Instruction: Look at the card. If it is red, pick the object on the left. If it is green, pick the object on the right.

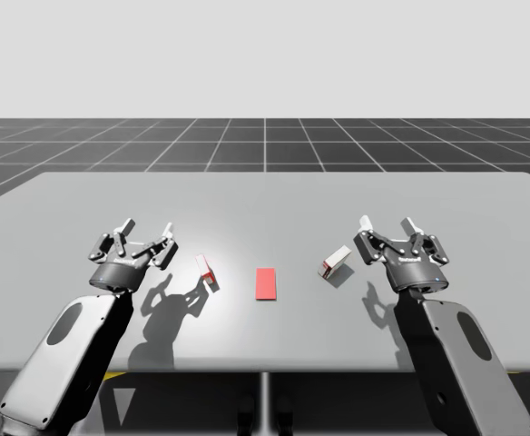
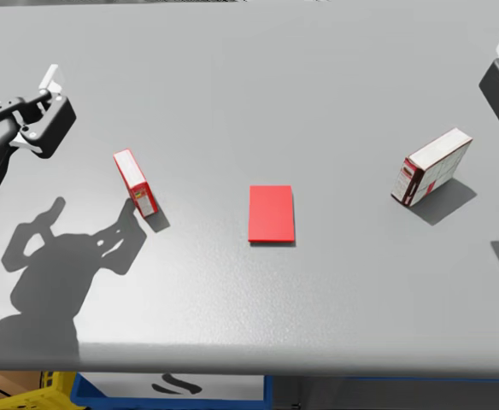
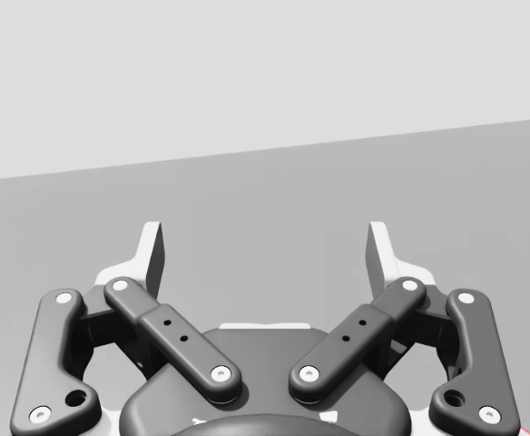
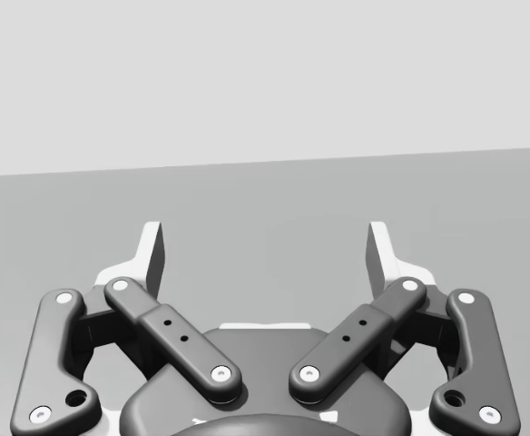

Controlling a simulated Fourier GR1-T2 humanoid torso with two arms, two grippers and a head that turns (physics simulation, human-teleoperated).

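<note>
- Fingers point(image 3: 153, 259) of my left gripper point(image 1: 147, 229) are spread wide with nothing between them. It hovers over the counter point(image 1: 265, 195), near the left box point(image 2: 136, 184) but clear of it.
- Fingers point(image 4: 380, 259) of my right gripper point(image 1: 387, 224) stand equally far apart and hold nothing. It hangs near the right box point(image 2: 431, 167), not touching it.
- Between the two boxes, the red card point(image 2: 272, 214) lies flat at the middle of the counter.
- The left box is narrow, red and white, and rests left of the card with a gap between them.
- The right box is mostly white with a red-marked end. It lies right of the card, farther from it than the left box is.
</note>
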